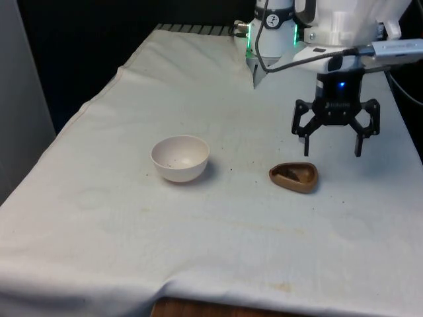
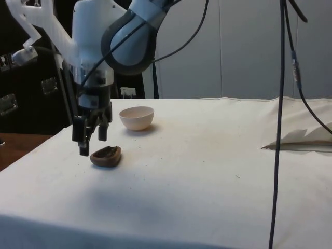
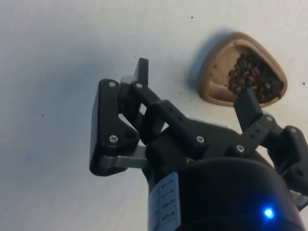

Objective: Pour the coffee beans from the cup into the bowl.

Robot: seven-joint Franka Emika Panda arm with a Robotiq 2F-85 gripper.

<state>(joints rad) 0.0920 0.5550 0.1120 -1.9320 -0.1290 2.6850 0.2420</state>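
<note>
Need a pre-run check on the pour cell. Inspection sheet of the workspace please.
Surface: white cloth, a few dark specks near the cup.
Job's things: brown cup holding beans, resting on the cloth; white bowl upright, apart from the cup, toward the front view's left.
Clutter: nothing seen.
Tool: tool open, hovering above the cloth beside the cup, holding nothing.
Cables: black cables hanging in the side view's foreground; one runs along the arm.
Surroundings: black curtains, dark cabinets.

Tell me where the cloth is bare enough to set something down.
Bare: the near stretch in front of the white bowl and the brown cup, and the gap between them. Crowded: around the cup, where the open gripper hangs.
</note>
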